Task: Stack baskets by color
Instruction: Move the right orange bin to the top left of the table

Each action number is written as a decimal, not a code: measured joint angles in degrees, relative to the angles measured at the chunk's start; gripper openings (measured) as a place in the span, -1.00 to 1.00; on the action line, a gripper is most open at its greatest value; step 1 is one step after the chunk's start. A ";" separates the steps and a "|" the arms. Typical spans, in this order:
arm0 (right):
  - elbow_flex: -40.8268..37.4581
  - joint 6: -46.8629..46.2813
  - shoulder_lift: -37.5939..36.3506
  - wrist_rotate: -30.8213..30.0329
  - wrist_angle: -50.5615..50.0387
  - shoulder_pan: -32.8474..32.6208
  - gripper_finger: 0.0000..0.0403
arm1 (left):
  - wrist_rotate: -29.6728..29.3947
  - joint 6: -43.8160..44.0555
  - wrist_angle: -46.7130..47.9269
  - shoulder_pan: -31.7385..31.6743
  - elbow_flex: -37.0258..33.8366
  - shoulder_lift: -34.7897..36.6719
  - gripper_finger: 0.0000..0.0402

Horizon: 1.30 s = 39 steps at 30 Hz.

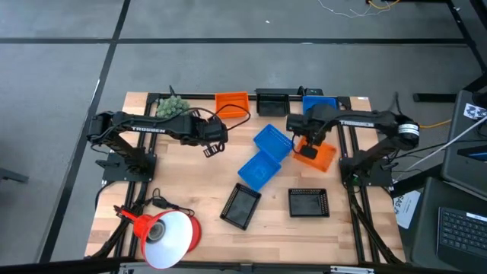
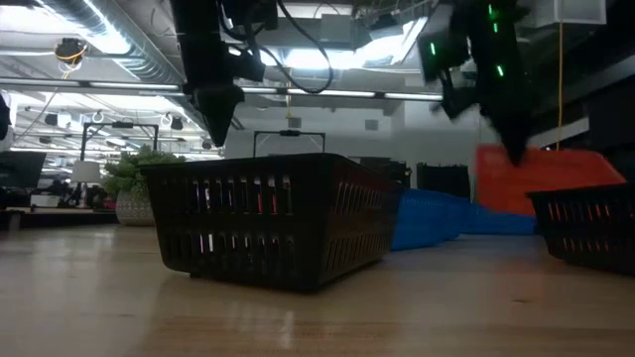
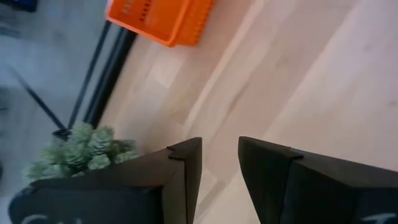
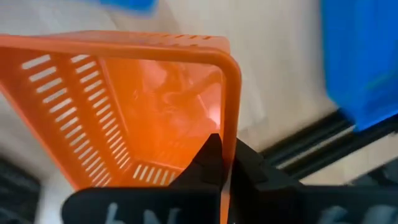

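My right gripper point(image 1: 307, 146) is shut on an orange basket point(image 1: 318, 155) right of the table's middle, and the low view shows this orange basket point(image 2: 541, 177) up off the table. My left gripper point(image 1: 212, 147) hangs open over bare wood left of centre; its fingers point(image 3: 186, 177) hold nothing. A second orange basket point(image 1: 232, 103), a black one point(image 1: 272, 101) and a blue one point(image 1: 319, 102) stand along the far edge. Two blue baskets point(image 1: 265, 156) lie tilted mid-table, one against the other. Two black baskets point(image 1: 241, 205) point(image 1: 308, 202) rest nearer the front. My right gripper pinches the orange basket's rim and side wall point(image 4: 227, 134) close to a corner, one finger inside the basket and one outside. The fingers come from above, pointing down. The basket hangs tilted below them, clear of the table.
A red-orange cone lamp point(image 1: 169, 232) lies at the near left corner. A small green plant point(image 1: 171, 105) stands at the far left, beside the orange basket. Bare wood lies between my left gripper and the blue baskets.
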State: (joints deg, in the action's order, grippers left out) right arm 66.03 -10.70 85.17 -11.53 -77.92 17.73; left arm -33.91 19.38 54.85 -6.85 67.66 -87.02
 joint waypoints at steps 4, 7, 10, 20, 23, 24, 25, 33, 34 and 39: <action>9.29 0.44 -1.36 0.02 5.04 -0.33 -0.99 | -1.25 0.98 0.23 0.00 0.00 0.00 -0.51; 13.50 2.33 -1.38 2.89 15.95 -0.32 -0.99 | -1.71 1.86 1.87 0.02 0.00 0.00 -0.51; 14.71 5.10 -0.06 8.53 25.31 -0.32 -0.99 | -3.07 4.90 6.84 0.02 0.00 0.02 -0.51; 21.04 11.31 17.33 17.28 39.87 1.37 -0.99 | -7.39 11.12 14.27 1.72 0.00 8.60 -0.51; 28.62 13.67 23.49 17.84 40.38 1.32 -0.99 | -7.51 11.05 13.75 2.15 0.00 11.15 -0.51; 31.55 14.17 25.48 17.84 39.30 1.35 -0.99 | -7.49 11.06 13.53 2.16 0.00 11.69 -0.51; 34.58 14.46 27.49 17.83 37.84 1.39 -0.99 | -7.43 11.17 13.44 2.16 0.00 12.12 -0.51; 51.29 19.20 41.71 17.78 20.38 1.39 -0.87 | -6.89 11.59 13.35 2.19 0.00 12.10 -0.51; 52.38 20.51 42.69 17.82 19.97 1.39 -0.84 | -6.90 11.60 13.35 2.19 0.00 11.95 -0.51; 56.54 23.36 44.40 17.76 19.95 1.41 -0.64 | -6.90 11.58 13.49 2.19 0.00 11.71 -0.51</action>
State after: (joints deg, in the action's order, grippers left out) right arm 122.57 12.67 129.58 6.23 -57.97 19.14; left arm -40.82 30.96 68.34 -4.67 67.66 -75.31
